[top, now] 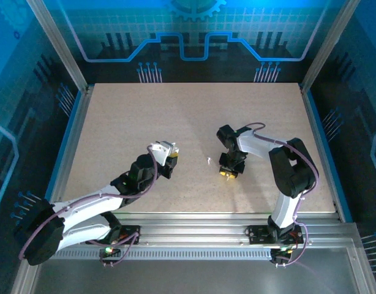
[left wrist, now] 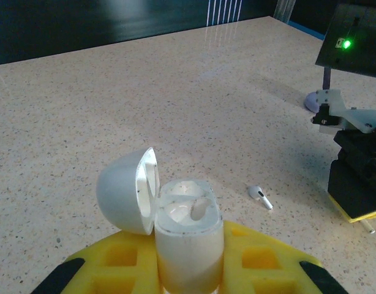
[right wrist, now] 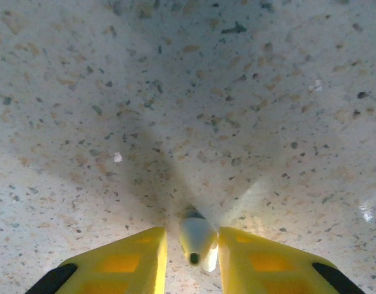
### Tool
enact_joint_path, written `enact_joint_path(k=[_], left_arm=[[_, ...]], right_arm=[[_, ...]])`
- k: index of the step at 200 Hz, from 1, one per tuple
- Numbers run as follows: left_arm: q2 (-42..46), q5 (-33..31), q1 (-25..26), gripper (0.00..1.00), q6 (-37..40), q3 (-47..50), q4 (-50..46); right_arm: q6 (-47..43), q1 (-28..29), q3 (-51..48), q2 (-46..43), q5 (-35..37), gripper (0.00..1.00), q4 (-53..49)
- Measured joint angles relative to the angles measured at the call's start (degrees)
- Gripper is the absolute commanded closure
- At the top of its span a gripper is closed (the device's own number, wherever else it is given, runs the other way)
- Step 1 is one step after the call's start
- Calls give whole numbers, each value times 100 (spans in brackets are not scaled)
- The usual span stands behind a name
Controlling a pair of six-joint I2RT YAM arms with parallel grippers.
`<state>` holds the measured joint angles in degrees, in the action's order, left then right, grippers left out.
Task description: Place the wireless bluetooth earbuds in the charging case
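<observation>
The table top (top: 145, 122) looks matt and speckled. The charging case (left wrist: 188, 239) is smooth white plastic with a soft sheen (dark specks dirty its rim); the earbud (right wrist: 197, 237) is glossier. The right gripper's fingers (right wrist: 127, 263) are matt yellow plastic, the rails (top: 194, 223) brushed metal.

No legible text, apparently.

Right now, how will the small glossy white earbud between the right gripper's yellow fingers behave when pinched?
It looks smooth and rounded, so the small glossy white earbud may squirt out of the right gripper. Its tapered shape could let it pivot. Being tiny, it is probably light and easily flicked across the speckled table.
</observation>
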<state>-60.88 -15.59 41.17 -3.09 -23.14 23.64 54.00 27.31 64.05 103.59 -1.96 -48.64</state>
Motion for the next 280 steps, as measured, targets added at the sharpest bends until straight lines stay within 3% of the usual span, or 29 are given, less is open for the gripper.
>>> enact_joint_path(k=[105, 221, 280], left_arm=[[-98, 39, -31, 89, -2, -92, -44], [-247, 195, -72, 89, -2, -190, -68], [-916, 413, -74, 89, -11, -190, 245]], right_arm=[[-22, -2, -24, 63, 2, 71, 35], [133, 0, -332, -225, 129, 80, 328], [153, 90, -411, -605, 466, 81, 317]])
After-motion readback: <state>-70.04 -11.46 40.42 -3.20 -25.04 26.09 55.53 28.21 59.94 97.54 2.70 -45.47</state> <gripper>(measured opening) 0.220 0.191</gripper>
